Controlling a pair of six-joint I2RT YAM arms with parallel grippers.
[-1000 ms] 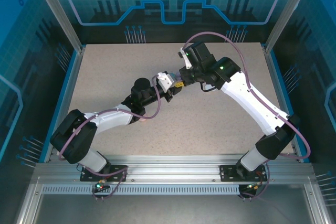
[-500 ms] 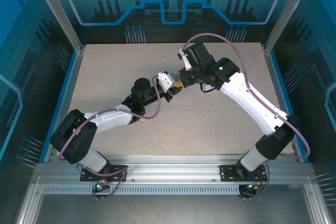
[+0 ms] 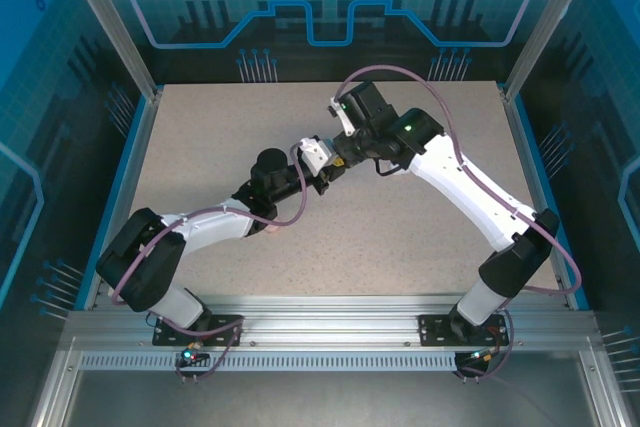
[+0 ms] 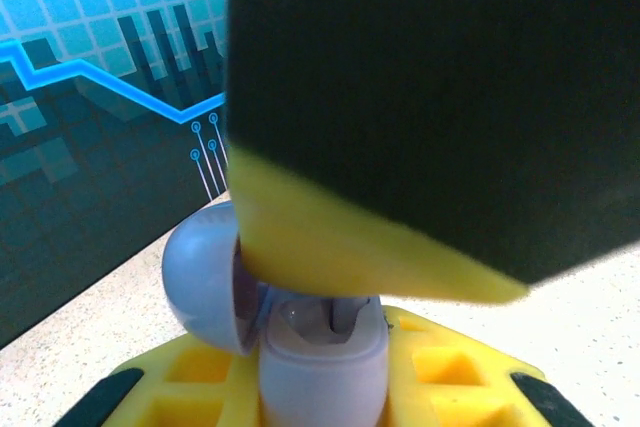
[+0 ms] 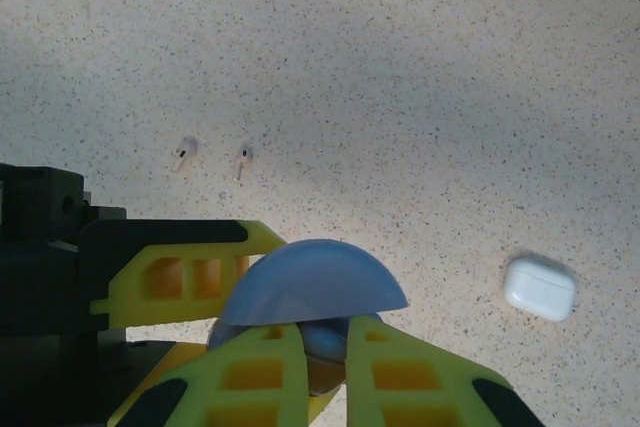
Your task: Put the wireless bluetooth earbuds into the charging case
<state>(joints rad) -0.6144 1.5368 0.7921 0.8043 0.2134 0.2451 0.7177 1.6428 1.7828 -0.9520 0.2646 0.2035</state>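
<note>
Charging case point(image 4: 322, 357): lid open, clamped in left end effector point(image 4: 320, 399), directly beneath pinched-shut right end effector point(image 5: 327, 340); pinch contents unclear.

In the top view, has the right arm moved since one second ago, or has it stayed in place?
Yes. The right arm's elbow has swung to the left, farther from the blue right edge of the table.

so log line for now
left gripper: shut on purple case, lid open | right gripper: shut at case | white case, two earbuds: on table
</note>
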